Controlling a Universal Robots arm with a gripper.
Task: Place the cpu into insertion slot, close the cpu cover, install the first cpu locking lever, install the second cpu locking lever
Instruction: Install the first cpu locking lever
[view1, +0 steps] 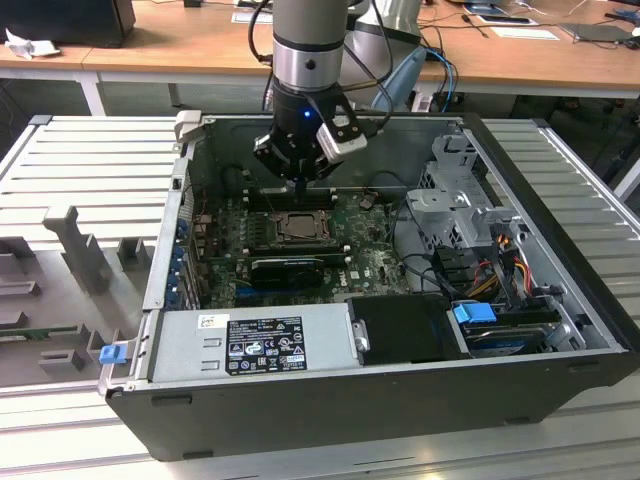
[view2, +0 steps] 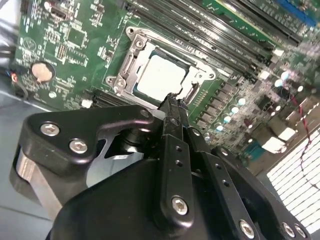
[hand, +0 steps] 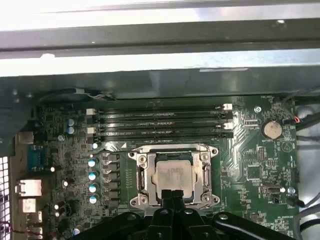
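In the exterior view, a ribbed metal table (view1: 90, 160) holds an open computer case (view1: 300, 395). Mid-case, the cpu (view1: 297, 227) lies in the insertion slot (view1: 274, 236), the cpu cover (hand: 142, 172) flat around it. The gripper (view2: 172, 98) is in the air above the cover, fingers pressed together on nothing; a drive cage (view1: 460, 200) stands toward the exterior view's right

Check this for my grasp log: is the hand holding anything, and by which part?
Nothing, it seems: the hand is shut with nothing between its fingers, tips in the air above the cover; the cpu lies in its window.
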